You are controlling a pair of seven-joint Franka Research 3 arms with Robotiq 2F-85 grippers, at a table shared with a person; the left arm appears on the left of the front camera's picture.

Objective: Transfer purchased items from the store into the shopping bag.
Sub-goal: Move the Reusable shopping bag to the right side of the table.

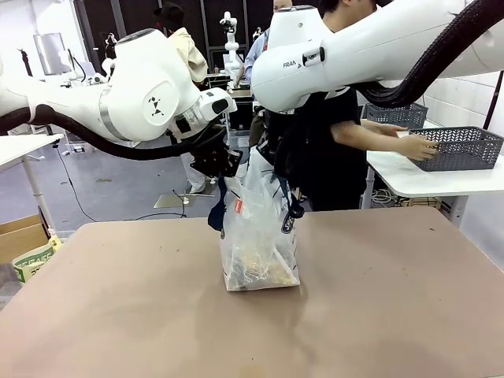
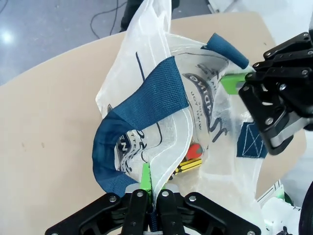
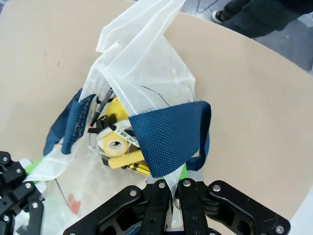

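Standing near the middle of the counter (image 1: pixel 394 315), the shopping bag (image 1: pixel 260 252) is held open at its mouth, the left jaws clamped on the thin rim beside one navy strap handle (image 2: pixel 146 107) and the right jaws clamped on the opposite rim under the other. The film looks soft, light and slippery, likely to sag if a pinch slips, so the stitched strap bases seem the surest hold. The purchased items (image 3: pixel 117 142) lie at its bottom; a person's hand (image 1: pixel 417 146) rests on a mesh basket (image 1: pixel 461 146) beyond the far right corner.

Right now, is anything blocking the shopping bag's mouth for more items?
Mostly open: left gripper and right gripper pinch opposite rims of the shopping bag. Only a navy handle droops across part of the opening.
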